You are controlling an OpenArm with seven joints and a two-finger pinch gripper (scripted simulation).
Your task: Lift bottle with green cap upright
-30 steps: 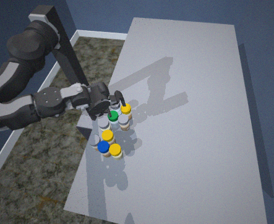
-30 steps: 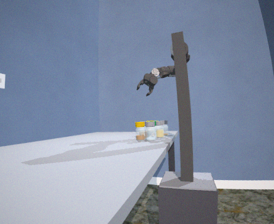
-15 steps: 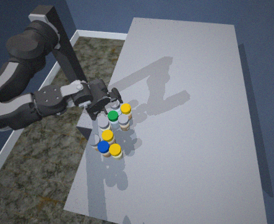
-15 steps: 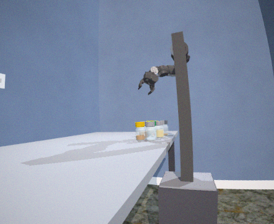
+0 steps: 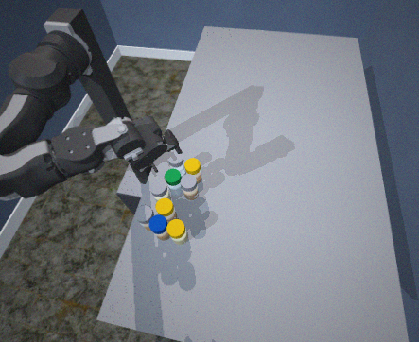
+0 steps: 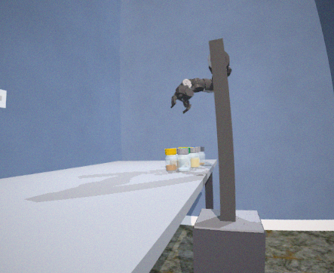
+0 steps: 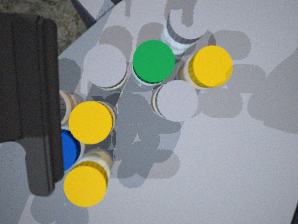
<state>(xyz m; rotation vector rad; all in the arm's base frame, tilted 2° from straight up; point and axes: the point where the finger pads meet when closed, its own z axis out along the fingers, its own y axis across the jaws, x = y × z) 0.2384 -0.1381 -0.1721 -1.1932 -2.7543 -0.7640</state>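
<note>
The bottle with the green cap (image 5: 172,178) stands upright in a tight cluster near the table's left edge. It also shows in the wrist view (image 7: 153,61) and, barely, in the exterior view (image 6: 191,150). Grey-capped bottles (image 5: 188,181) (image 5: 159,189) and a yellow-capped bottle (image 5: 192,165) press close around it. My gripper (image 5: 161,156) (image 6: 179,107) hangs well above the cluster, partly open and empty. In the wrist view only one dark finger (image 7: 35,125) shows, at the left.
More bottles stand nearer the camera: a yellow-capped one (image 5: 165,206), a blue-capped one (image 5: 158,224), another yellow-capped one (image 5: 176,228) and a grey-capped one (image 5: 145,213). The table edge runs just left of the cluster. The arm's post (image 6: 224,132) rises beside that edge.
</note>
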